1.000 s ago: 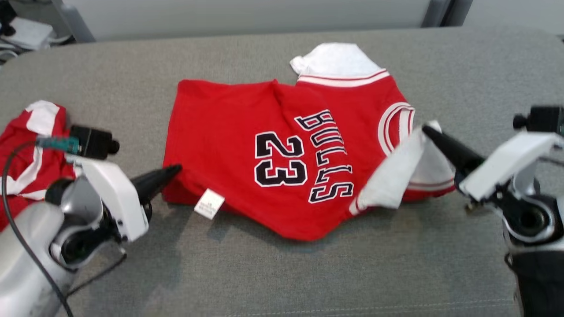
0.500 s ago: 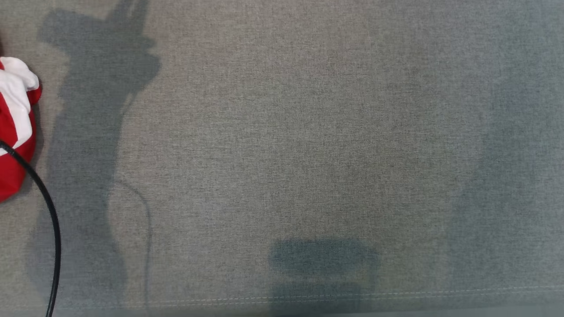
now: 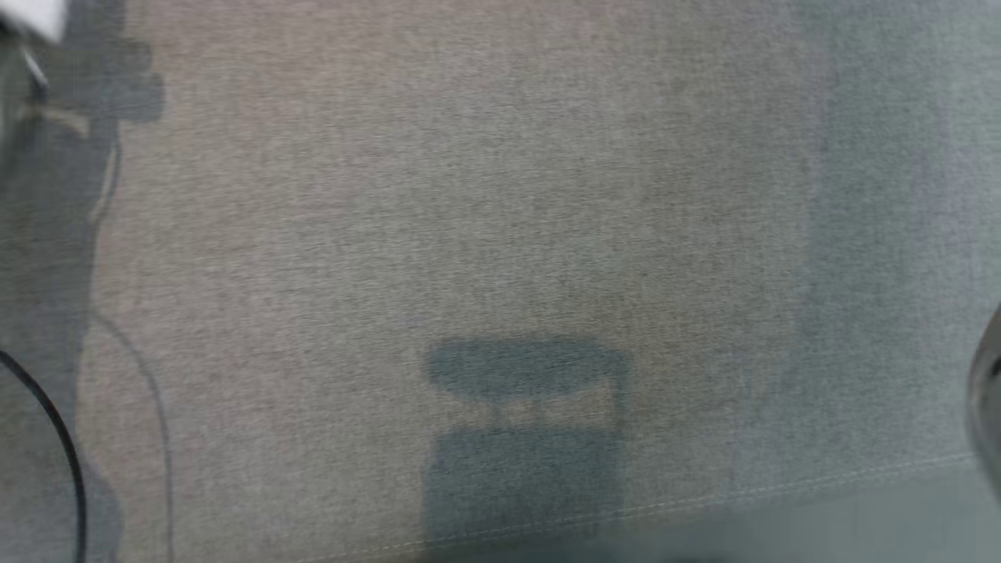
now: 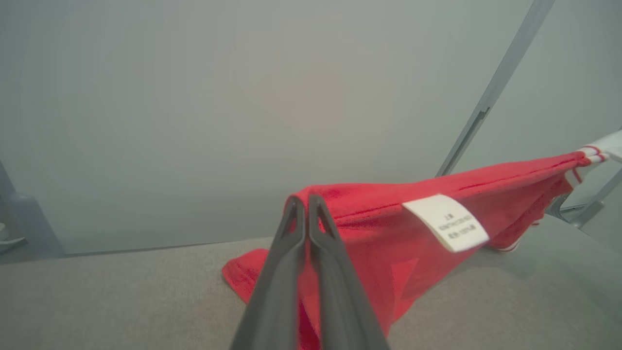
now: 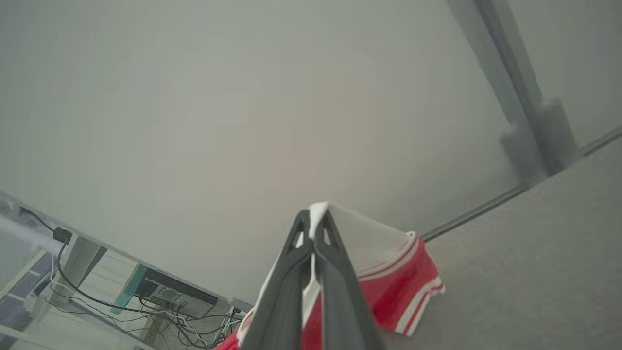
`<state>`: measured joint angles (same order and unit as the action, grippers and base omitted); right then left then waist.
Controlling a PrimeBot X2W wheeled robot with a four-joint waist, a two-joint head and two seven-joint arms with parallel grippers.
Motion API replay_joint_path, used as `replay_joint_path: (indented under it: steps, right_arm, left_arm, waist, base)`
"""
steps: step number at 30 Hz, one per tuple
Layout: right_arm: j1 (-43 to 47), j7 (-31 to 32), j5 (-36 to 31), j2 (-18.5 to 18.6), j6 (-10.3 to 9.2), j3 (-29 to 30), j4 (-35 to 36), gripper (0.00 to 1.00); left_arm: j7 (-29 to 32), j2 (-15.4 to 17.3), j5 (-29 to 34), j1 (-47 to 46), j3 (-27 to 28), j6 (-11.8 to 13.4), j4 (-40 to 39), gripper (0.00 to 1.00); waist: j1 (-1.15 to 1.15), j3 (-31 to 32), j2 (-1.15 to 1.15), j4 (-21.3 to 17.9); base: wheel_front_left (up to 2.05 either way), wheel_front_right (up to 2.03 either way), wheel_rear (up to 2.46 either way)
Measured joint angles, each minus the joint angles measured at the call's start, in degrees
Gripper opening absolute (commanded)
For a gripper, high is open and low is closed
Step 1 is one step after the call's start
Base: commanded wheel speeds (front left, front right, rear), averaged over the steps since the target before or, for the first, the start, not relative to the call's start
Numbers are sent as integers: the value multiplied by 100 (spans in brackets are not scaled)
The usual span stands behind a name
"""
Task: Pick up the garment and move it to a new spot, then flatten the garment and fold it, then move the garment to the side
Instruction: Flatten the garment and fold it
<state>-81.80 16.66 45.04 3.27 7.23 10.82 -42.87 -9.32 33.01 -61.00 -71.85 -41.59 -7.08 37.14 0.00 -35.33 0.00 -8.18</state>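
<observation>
The garment [image 4: 413,243] is a red jersey with white trim and a white label [image 4: 446,222]. In the left wrist view my left gripper [image 4: 301,201] is shut on its red hem, and the cloth hangs taut from there towards the right, lifted off the grey surface. In the right wrist view my right gripper [image 5: 313,216] is shut on a white edge of the garment [image 5: 393,282], whose red and white striped part droops below the fingers.
The head view looks down on the grey fabric surface [image 3: 500,195], with arm shadows, a black cable [image 3: 55,430] at the left and a stitched seam [image 3: 704,500] near the front edge. A grey partition stands behind. Cables and equipment [image 5: 160,296] lie beyond the table.
My arms have carried the jersey forward, so it and both grippers have left the head view, which now shows grey surface. Both grips stay shut.
</observation>
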Motion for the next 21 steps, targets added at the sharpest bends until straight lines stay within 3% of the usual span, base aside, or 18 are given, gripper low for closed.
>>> replay_joint_path:
  steps: [5, 11, 21]
  right_arm:
    - [1694, 26, 673, 31, -1, -439, 938, 0]
    - [2891, -64, 1312, 226, -1, -553, 1667, 0]
    - [4925, -197, 2080, 497, -1, -534, 2183, 0]
  left_arm:
    - [-379, 34, -266, 984, -517, 0, 58, 0]
    - [-493, -31, -190, 1578, -553, 0, 124, 0]
    - [-509, -758, 1182, 3479, 1090, -1, -8, 0]
  waist:
    - [0, 139, 0, -100]
    - [0, 580, 0, -4]
    - [0, 1810, 0, 233]
  base:
    - [0, 0, 0]
    - [0, 0, 0]
    - [0, 0, 0]
